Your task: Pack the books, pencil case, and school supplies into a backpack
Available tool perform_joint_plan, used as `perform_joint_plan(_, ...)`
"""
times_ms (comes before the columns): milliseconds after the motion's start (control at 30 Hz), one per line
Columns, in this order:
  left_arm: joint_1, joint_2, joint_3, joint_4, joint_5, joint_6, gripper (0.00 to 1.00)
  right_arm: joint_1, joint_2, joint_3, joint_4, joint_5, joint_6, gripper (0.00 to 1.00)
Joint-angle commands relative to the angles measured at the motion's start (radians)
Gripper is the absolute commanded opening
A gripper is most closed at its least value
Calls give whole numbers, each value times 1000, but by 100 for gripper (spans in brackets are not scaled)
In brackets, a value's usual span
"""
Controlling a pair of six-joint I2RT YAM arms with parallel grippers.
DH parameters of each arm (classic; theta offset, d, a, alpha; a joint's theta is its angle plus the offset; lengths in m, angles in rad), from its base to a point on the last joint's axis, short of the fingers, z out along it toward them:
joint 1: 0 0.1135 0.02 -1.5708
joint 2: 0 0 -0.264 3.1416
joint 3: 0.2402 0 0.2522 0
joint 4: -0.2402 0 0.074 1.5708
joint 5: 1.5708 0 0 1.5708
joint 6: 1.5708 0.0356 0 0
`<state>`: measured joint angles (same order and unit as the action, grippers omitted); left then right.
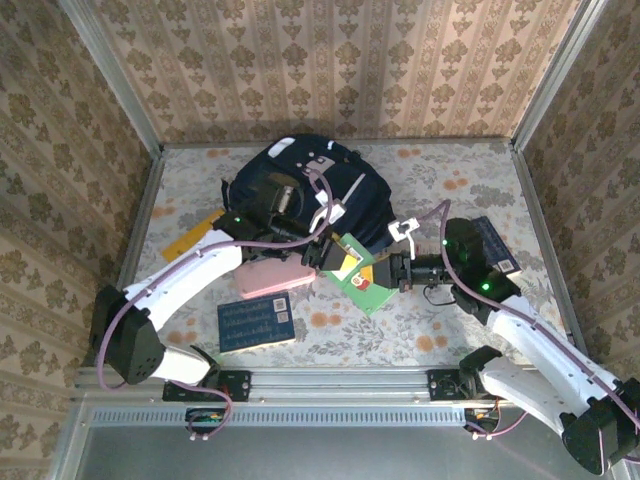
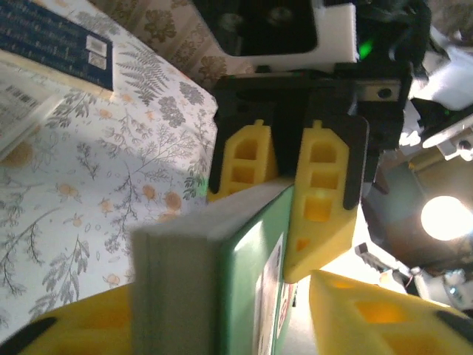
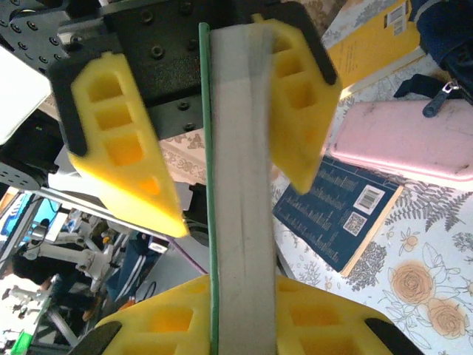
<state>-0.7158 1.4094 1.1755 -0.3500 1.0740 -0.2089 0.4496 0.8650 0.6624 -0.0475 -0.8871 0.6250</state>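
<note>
A green book [image 1: 368, 290] with a white label hangs above the table, in front of the navy backpack [image 1: 300, 190], between my two grippers. My right gripper [image 3: 240, 288] is shut on one end of the green book [image 3: 240, 185]. In the left wrist view its fingers [image 2: 321, 192] clamp the far end. My left gripper [image 2: 222, 288] is open around the other end of the green book [image 2: 244, 281], with a gap at one finger. The pink pencil case [image 1: 275, 278] lies beside the backpack. On the table lie a blue book [image 1: 257, 322], a yellow book [image 1: 195, 238] and a navy book [image 1: 492, 245].
Patterned walls close in the table on three sides. The backpack takes up the far middle. The pencil case [image 3: 403, 140] and blue book [image 3: 340, 214] lie under the left arm. A white printed sheet [image 2: 18, 103] lies next to the navy book [image 2: 59, 41].
</note>
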Motion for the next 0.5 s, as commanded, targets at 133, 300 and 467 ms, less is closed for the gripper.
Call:
perform_joint_plan(133, 101, -15, 37, 40, -215, -122, 60, -38, -163, -10, -151, 443, -54, 0)
perform_joint_plan(300, 184, 63, 118, -66, -634, -200, 62, -44, -297, -57, -256, 811, -66, 0)
perform_joint_plan(467, 206, 291, 349, -132, -624, -188, 62, -46, -342, -89, -214, 819, -49, 0)
